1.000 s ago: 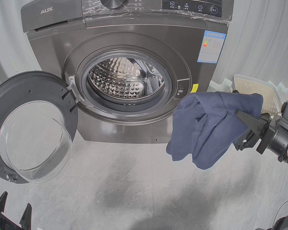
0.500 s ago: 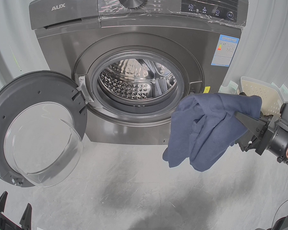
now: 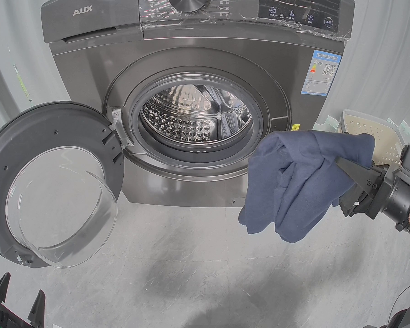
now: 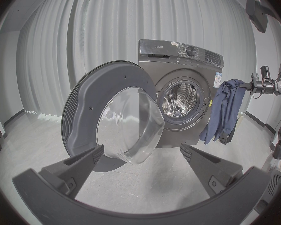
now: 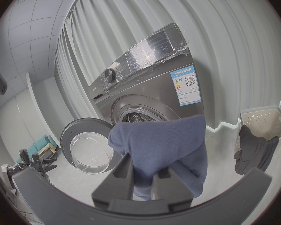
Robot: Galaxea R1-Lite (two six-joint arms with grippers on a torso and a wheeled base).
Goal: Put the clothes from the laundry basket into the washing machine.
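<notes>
One blue garment point(image 3: 305, 183) is in the air, clamped between the fingers of the right tool point(image 3: 345, 183), and it hangs in loose folds just in front of the washing machine point(image 3: 191, 46), to the right of the round drum opening point(image 3: 196, 115). The laundry basket point(image 3: 373, 133) stands on the floor point(image 3: 191, 260) beside the machine's right side, with a dark garment point(image 5: 256, 150) draped over its rim, so I judge that more trips will follow. The door point(image 3: 50, 183) is swung wide open to the left, so the way into the drum is free. To do this step well, I think the tool should first rise, because the tail of the cloth hangs lower than the bottom rim of the opening and may drag on the door seal point(image 3: 191, 153). Then it should go left and forward, fingers pointing into the drum, deep enough that the whole bundle is past the seal before the fingers part. The cloth is soft and will swing, so a slow motion is better. A release too early may leave a fold on the rim. The left tool point(image 3: 23, 287), fingers apart and holding nothing, rests low at the left, on the near side of the open door, and is best kept out of the way.
</notes>
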